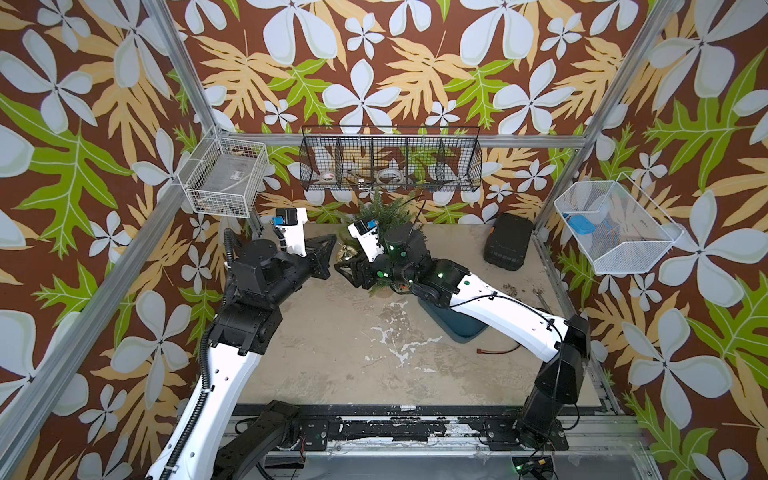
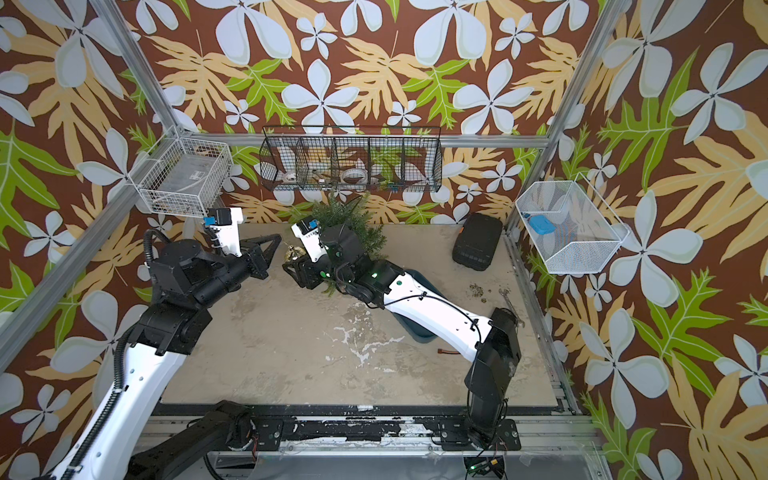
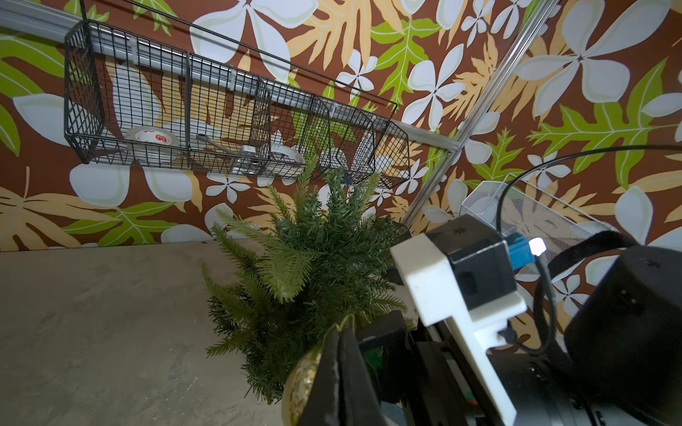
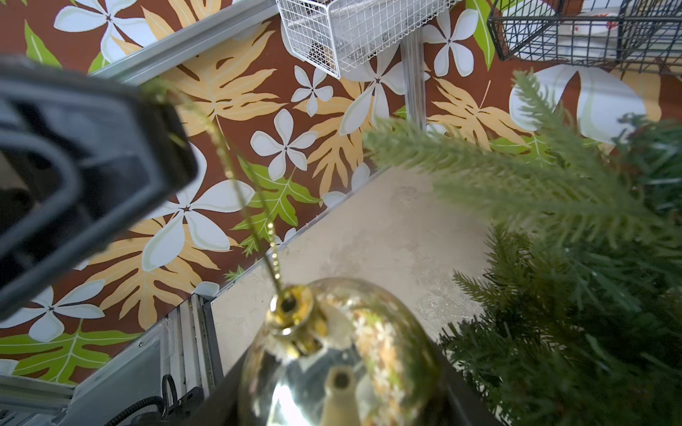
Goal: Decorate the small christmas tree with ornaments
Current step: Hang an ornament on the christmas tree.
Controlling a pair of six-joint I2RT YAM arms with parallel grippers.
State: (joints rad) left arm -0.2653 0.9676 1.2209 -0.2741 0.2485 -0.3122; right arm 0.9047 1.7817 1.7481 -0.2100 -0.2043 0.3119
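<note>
In a top view, the left gripper [image 1: 332, 240], jaws pinched fully together, nips the thin gold hanging thread [image 4: 272, 236] of a shiny plain gold ball [image 1: 344, 251]. The right gripper [image 1: 348, 268], jaws part-open, is at the ball just left of the small bushy dark-green christmas tree [image 1: 384, 211], upper centre of frame.

Tree [image 1: 384, 212] crowds right pincer [image 1: 345, 264]; black case [image 1: 508, 241] beyond; near tabletop [image 1: 332, 353] free.
</note>
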